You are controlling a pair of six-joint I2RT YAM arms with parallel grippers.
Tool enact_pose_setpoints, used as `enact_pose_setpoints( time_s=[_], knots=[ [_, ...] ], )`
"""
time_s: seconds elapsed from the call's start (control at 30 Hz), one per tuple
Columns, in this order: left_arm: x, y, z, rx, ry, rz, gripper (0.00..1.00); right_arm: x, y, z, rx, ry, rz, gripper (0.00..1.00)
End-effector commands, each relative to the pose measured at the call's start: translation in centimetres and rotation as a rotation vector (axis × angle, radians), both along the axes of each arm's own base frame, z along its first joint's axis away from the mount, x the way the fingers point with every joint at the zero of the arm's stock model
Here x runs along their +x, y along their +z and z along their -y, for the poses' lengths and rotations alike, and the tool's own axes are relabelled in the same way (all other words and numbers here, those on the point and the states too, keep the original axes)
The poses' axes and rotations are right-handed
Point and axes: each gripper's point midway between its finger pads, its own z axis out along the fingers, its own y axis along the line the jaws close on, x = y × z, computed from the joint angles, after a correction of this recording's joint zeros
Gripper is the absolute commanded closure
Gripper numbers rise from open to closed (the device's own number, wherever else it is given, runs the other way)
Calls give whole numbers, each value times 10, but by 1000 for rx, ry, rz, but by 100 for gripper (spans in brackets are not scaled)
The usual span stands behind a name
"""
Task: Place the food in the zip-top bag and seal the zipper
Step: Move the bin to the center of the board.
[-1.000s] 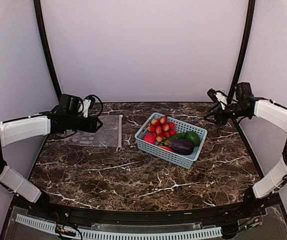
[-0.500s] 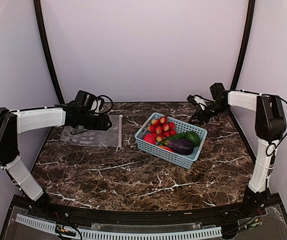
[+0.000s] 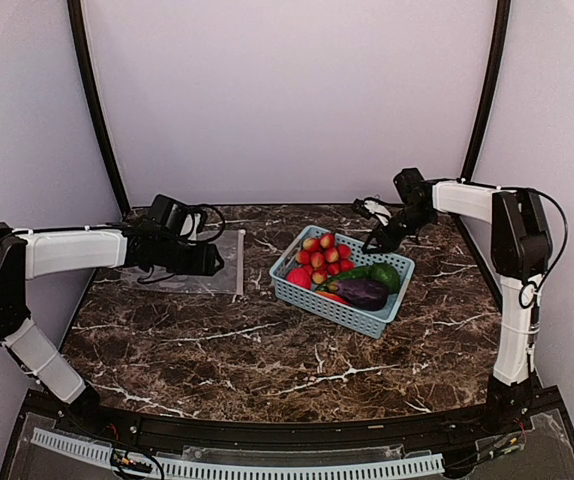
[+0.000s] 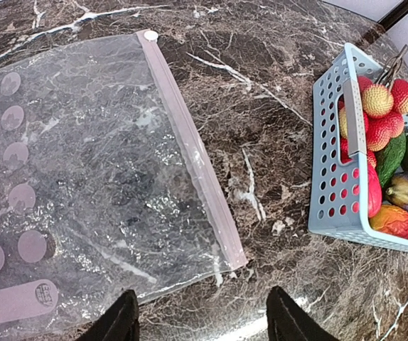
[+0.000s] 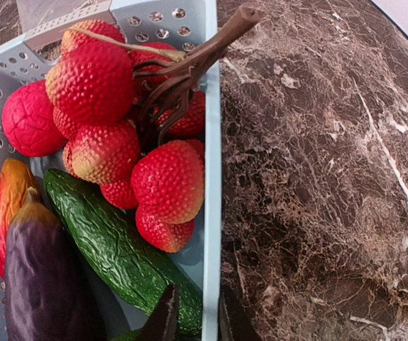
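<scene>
The zip-top bag lies flat on the marble, its pale zipper along the edge facing the basket. My left gripper is open and empty above the bag's near corner; in the top view it hides part of the bag. The food sits in the basket: red berries, cucumber, eggplant, tomato, pepper, avocado-like piece. My right gripper has its fingers only slightly apart, straddling the basket's rim, holding nothing.
The light-blue lattice basket stands right of centre; in the right wrist view its rim runs straight up from my fingers. Bare marble lies between bag and basket. Curved black poles rise at both back corners.
My left gripper moved right and nearer across the bag toward its zipper end. My right arm swung left from the table's far right edge to the basket's far rim.
</scene>
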Motion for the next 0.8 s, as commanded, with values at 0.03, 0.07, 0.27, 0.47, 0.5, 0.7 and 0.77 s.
enact_pose_setpoints(
  time_s=[0.03,0.07,0.27,0.47,0.5,0.7,0.77],
  knots=[
    [-5,23,-1,-52,24,68,40,-6,-1,12,-46,-86,-45,89],
    [-4,24,-2,-55,33,72,40,-7,0,15,-58,-111,-47,92],
    [-5,33,-3,-74,64,94,40,-19,0,49,-130,-347,-40,95],
    [-4,32,-3,-62,80,92,40,-41,-2,87,-128,-567,-113,100],
    [-2,33,-3,-56,89,97,40,-45,-3,94,-113,-607,-140,100],
    [7,33,-1,-58,137,87,40,-64,-15,137,-59,-840,-267,100],
    [11,32,0,-62,163,79,40,-68,-16,151,-32,-920,-282,100]
  ],
)
